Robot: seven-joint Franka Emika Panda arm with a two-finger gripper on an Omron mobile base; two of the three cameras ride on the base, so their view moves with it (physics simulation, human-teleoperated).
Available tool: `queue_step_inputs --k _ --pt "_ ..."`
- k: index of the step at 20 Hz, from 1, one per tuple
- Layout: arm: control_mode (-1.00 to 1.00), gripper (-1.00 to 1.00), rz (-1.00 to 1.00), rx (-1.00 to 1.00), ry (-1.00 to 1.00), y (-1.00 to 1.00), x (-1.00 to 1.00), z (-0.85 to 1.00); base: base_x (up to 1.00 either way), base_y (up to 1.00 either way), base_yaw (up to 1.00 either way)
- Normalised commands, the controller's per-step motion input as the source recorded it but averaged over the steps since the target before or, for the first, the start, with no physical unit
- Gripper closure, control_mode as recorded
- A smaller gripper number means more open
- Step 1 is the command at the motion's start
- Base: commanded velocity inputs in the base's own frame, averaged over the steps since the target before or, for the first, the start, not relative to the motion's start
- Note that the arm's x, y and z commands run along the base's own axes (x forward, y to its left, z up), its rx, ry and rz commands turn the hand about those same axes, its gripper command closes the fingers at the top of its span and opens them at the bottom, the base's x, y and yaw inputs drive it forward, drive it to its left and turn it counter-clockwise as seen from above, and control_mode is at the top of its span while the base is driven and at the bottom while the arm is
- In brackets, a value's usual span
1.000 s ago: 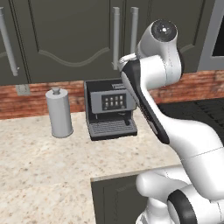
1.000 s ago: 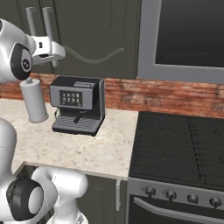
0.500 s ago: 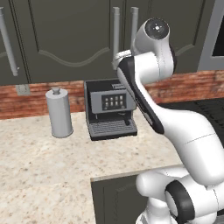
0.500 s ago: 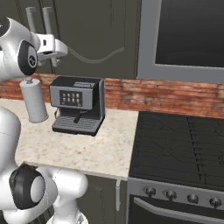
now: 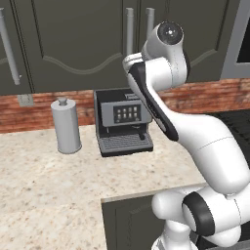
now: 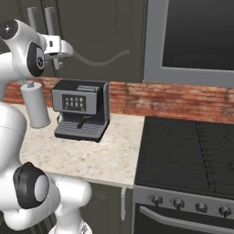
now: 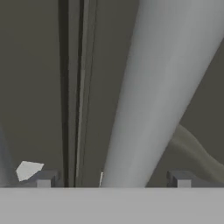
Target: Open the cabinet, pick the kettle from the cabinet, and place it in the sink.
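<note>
- The dark grey-green wall cabinet [image 5: 83,44] with arched-panel doors hangs above the speckled beige worktop [image 5: 49,180]; its doors are shut, so opening it looks like the step in hand.
- The white arm's two-finger gripper [image 7: 113,179] is raised to the seam between two doors, at the pair of long silver bar handles [image 5: 130,30].
- In the hand view one handle, a thick pale grey bar [image 7: 162,87], runs along the picture from bottom to top, rising between the two dark fingers [image 7: 43,178]; the fingers sit apart, one either side of the bar, not clamped on it. The bar lies nearer one finger than the other.
- The bar's long axis is vertical in the room, so the fingers straddle it crosswise; closing them should catch it.
- The door seam [image 7: 74,87] shows as a dark line just beside the handle.
- The kettle is presumably behind the closed doors.
- On the worktop below stand a tall grey cylinder with a knob [image 5: 66,125] and a black coffee machine [image 5: 122,122], well apart from the gripper.
</note>
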Motion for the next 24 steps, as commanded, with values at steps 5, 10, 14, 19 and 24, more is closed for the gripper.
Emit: queue_step_inputs --k 5,10,14,19,24 --pt "-1.0 -1.0 0.0 0.05 0.0 0.0 0.33 0.0 0.0 0.0 0.0" --pt "-1.0 -1.0 0.0 0.02 0.0 0.01 0.31 0.0 0.0 0.0 0.0" --pt "-1.0 1.0 -0.02 0.0 0.0 0.04 0.32 -0.02 0.0 0.0 0.0" --pt "-1.0 1.0 -0.08 0.03 0.02 0.11 0.3 -0.02 0.0 0.0 0.0" --pt "-1.0 1.0 -0.18 0.13 0.1 0.18 0.18 -0.04 0.0 0.0 0.0"
